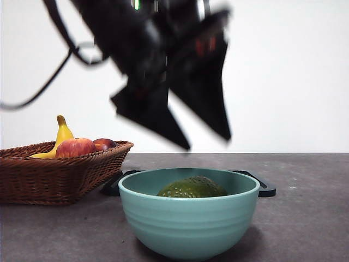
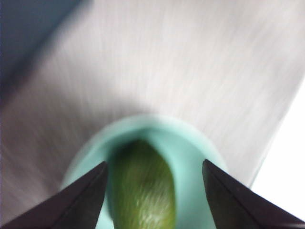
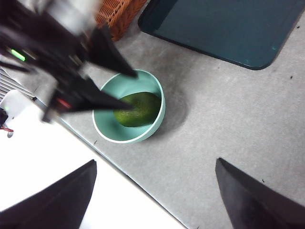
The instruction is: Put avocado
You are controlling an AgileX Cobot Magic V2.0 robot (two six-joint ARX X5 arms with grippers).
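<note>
The dark-green avocado [image 1: 192, 188] lies inside the teal bowl [image 1: 188, 221] at the table's front. It also shows in the left wrist view [image 2: 143, 188] and the right wrist view [image 3: 137, 109]. My left gripper [image 1: 210, 143] is partly open and empty, raised above the bowl; in its own view [image 2: 155, 174] the jaws straddle the avocado from above. It also shows in the right wrist view [image 3: 121, 88]. My right gripper [image 3: 155, 191] is open and empty, high above the table's front edge, away from the bowl [image 3: 129, 106].
A wicker basket [image 1: 54, 174] at the left holds a banana [image 1: 61, 136], a red-yellow apple [image 1: 75, 148] and another dark red fruit [image 1: 104, 144]. A dark flat tray [image 1: 262, 185] lies behind the bowl; it also shows in the right wrist view [image 3: 224, 28].
</note>
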